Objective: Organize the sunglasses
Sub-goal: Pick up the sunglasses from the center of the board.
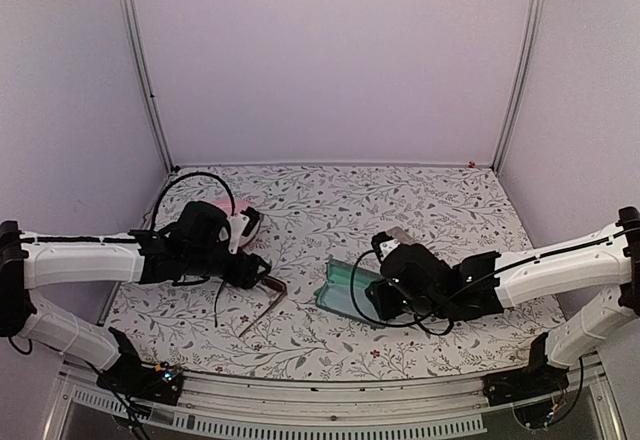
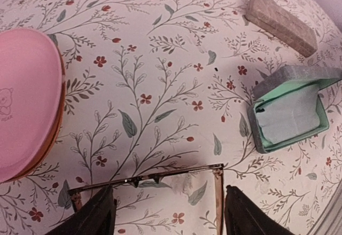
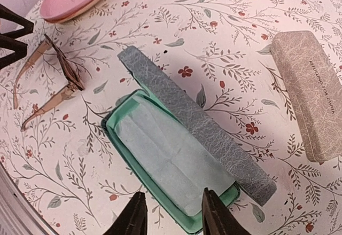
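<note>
The left gripper (image 2: 168, 219) is seen with its jaws set wide apart and nothing gripped; its fingers (image 2: 96, 216) stand on either side of the sunglasses (image 2: 149, 178). The pair, thin and dark-framed, is laid on the floral table (image 1: 420, 210) with its temples unfolded, between the pink oval case (image 2: 24, 101) and the open case (image 3: 197, 131). That case is lined in mint green, with a pale cloth (image 3: 165, 160) spread inside and the blue-grey lid folded back. The right gripper (image 3: 172, 219) is held partly open over its near rim, with nothing between the jaws. A closed grey-brown case (image 3: 310, 93) is set further right. The step in hand is judged to be the picking up of the glasses. For the next move, the temples would probably need folding, a firm hold would have to be taken on the frame, and the pair carried to the open case.
</note>
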`<state>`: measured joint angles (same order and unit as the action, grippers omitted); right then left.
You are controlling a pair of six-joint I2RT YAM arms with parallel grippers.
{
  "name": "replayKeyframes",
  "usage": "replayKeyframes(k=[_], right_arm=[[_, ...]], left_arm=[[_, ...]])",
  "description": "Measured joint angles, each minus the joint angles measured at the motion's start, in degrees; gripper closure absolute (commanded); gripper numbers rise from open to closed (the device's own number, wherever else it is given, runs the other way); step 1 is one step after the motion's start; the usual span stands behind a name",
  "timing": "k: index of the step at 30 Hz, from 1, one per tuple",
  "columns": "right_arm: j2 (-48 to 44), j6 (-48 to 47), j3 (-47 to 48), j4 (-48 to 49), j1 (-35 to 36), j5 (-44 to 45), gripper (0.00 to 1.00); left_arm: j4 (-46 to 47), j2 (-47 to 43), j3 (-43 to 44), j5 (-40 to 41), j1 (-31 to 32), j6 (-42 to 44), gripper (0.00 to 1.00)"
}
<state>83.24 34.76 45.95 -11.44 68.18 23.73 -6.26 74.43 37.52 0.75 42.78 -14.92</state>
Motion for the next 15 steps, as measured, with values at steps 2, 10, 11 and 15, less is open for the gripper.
replayKeyframes(k=[2,10,11,15], right_arm=[[-1.6,-0.3,-0.3,0.1,0.0,0.0,0.55],[-4.8,-3.2,-0.2,1.3,-1.1,-0.5,0.50],[-4.8,-3.6,-0.2,1.4,-1.2,-0.7,0.50],[-4.5,-5.0,-0.2,2.5,-1.2,-1.8,0.50]], left_arm=[[-1.7,-1.7,0.0,0.2,-1.9,-0.8,0.30],[-2.9,-4.9,-3.8,1.3,-10.4,-5.2,0.29],[-2.9,-4.6,-4.4,1.6,-11.1,-5.8,0.29],[-3.0,-2.4,-5.6,2.9,-12.0,-7.4,0.33]])
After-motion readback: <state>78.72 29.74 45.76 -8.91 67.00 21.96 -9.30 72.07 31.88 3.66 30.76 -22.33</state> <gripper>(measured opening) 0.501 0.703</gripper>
